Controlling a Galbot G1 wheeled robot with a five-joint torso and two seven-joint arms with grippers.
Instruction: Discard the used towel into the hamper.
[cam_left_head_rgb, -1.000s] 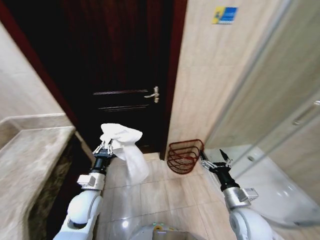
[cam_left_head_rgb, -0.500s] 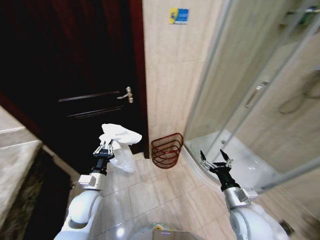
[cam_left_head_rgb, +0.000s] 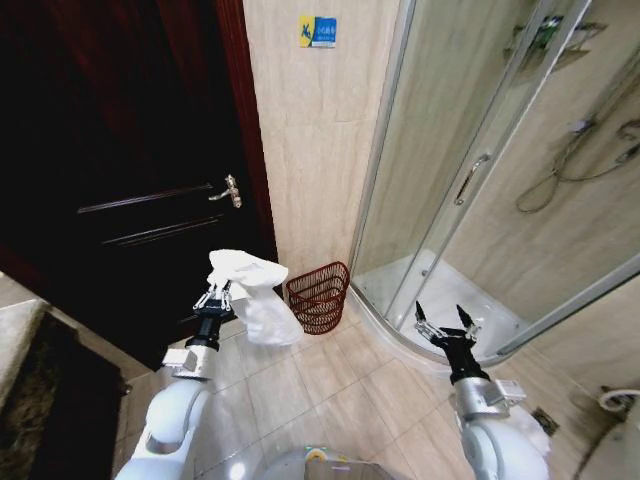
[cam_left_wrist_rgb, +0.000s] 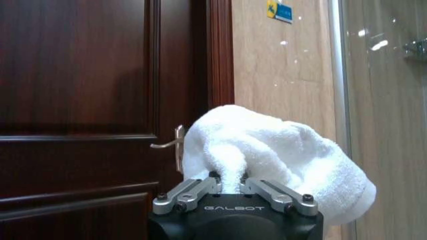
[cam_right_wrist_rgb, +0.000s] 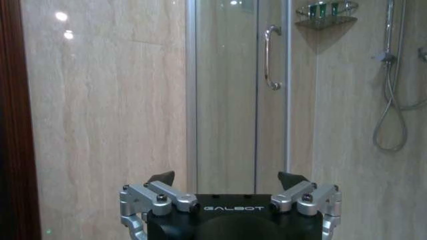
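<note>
Left gripper (cam_left_head_rgb: 219, 296) clamped on white towel (cam_left_head_rgb: 252, 293), held up in front of dark wooden door (cam_left_head_rgb: 120, 150), cloth bunched above the fingers and hanging down toward the hamper side; in left wrist view, towel (cam_left_wrist_rgb: 267, 150) pinched between closed fingers, door handle (cam_left_wrist_rgb: 170, 145) just behind. Hamper (cam_left_head_rgb: 318, 296) on tiled floor (cam_left_head_rgb: 320, 380) against the beige wall, between door frame and glass shower enclosure (cam_left_head_rgb: 470, 180), just beside the dangling towel. Right gripper (cam_left_head_rgb: 446, 325) spread apart, empty, raised near the shower base.
</note>
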